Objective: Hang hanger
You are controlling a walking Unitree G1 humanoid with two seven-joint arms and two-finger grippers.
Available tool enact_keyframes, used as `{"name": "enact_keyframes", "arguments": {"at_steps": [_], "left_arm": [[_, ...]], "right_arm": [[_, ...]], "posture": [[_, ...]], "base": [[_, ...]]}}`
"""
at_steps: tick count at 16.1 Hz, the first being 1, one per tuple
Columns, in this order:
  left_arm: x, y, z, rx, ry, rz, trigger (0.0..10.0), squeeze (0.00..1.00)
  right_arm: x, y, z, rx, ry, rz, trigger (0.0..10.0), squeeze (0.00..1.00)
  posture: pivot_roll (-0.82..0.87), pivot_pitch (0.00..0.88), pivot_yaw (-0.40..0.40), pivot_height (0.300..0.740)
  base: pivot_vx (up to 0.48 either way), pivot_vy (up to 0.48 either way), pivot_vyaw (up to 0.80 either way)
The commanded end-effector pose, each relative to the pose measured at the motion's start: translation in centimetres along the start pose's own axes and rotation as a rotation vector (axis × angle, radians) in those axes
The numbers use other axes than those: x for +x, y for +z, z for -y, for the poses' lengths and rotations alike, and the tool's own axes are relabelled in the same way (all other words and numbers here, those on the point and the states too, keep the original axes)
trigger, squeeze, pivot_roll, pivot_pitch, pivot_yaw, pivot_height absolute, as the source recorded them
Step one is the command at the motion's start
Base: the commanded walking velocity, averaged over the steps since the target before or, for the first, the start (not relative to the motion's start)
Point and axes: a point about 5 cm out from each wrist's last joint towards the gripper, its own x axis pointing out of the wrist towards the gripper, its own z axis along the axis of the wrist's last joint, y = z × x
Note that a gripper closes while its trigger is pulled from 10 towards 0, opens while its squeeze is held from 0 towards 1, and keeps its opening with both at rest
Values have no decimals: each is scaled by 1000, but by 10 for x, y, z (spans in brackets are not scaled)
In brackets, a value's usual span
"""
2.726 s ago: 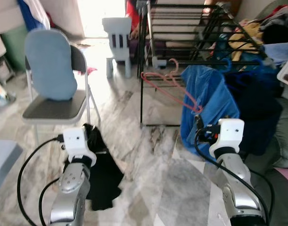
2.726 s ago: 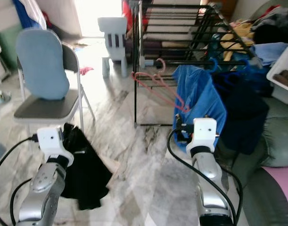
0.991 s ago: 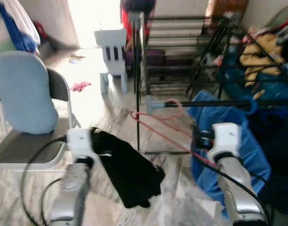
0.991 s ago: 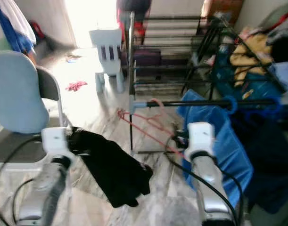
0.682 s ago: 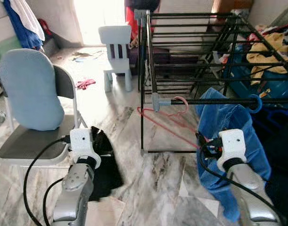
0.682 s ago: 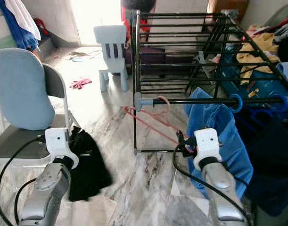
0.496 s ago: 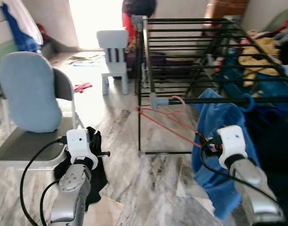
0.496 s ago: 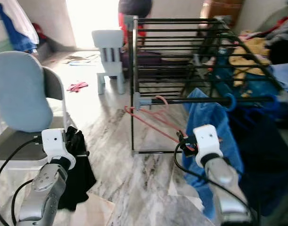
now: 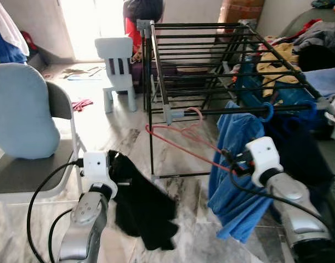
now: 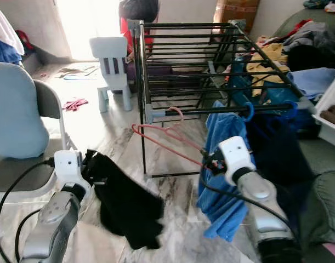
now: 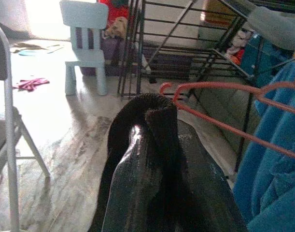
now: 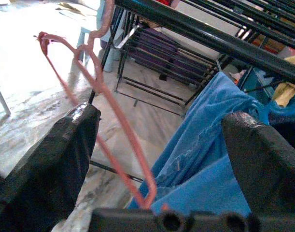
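Observation:
A pink wire hanger [image 9: 183, 148] slants down from the near bar of the black drying rack [image 9: 222, 111], with its hook [image 9: 197, 112] at that bar. My right gripper [image 9: 228, 161] is at the hanger's lower corner. In the right wrist view its fingers [image 12: 46, 164] stand wide apart and open, the hanger [image 12: 113, 116] running between them to their base. A blue garment [image 9: 238, 170] hangs from the rack just behind this gripper. My left gripper [image 9: 115, 164] is low on the left, shut on a black garment [image 9: 145, 208] that dangles toward the floor and drapes over its fingers [image 11: 154, 106].
A folding chair with a blue cushion [image 9: 24, 115] stands at the left, and a small white chair [image 9: 115, 52] farther back. Piled clothes [image 9: 315, 44] and a white bin [image 10: 331, 104] crowd the right. A black bag and red cloth are behind the rack. Marble floor [image 9: 178, 230] lies open in front.
The camera has shifted and the rack now sits closer. The black garment has swung out to the right under my left gripper. My right gripper stays at the hanger's lower corner.

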Motion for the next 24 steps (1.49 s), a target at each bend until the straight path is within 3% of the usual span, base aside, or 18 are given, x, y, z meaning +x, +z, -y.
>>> {"name": "enact_keyframes", "arguments": {"at_steps": [1, 11, 15, 20, 24], "left_arm": [[2, 13, 3, 26, -27, 53, 10000, 0], [3, 11, 2, 22, -25, 43, 10000, 0], [4, 11, -2, 17, 38, 31, 10000, 0], [4, 7, 1, -36, 20, 0, 10000, 0], [5, 7, 4, -44, -2, -8, 10000, 0]], "right_arm": [[-2, 0, 0, 0, -3, 13, 10000, 0], [-7, -4, -6, -23, 5, 14, 10000, 0], [-7, -4, -5, -24, 42, 9, 10000, 0], [-17, -8, 0, -26, 19, 5, 10000, 0], [-20, -2, 4, -26, 67, 26, 10000, 0]], "posture": [[-68, 0, 4, 740], [-74, 0, 13, 740], [-73, 0, 12, 740], [-76, 0, 12, 740], [-82, 0, 12, 740]], "base": [[439, 0, 0], [393, 0, 0], [0, 0, 0], [0, 0, 0], [0, 132, 0]]}}
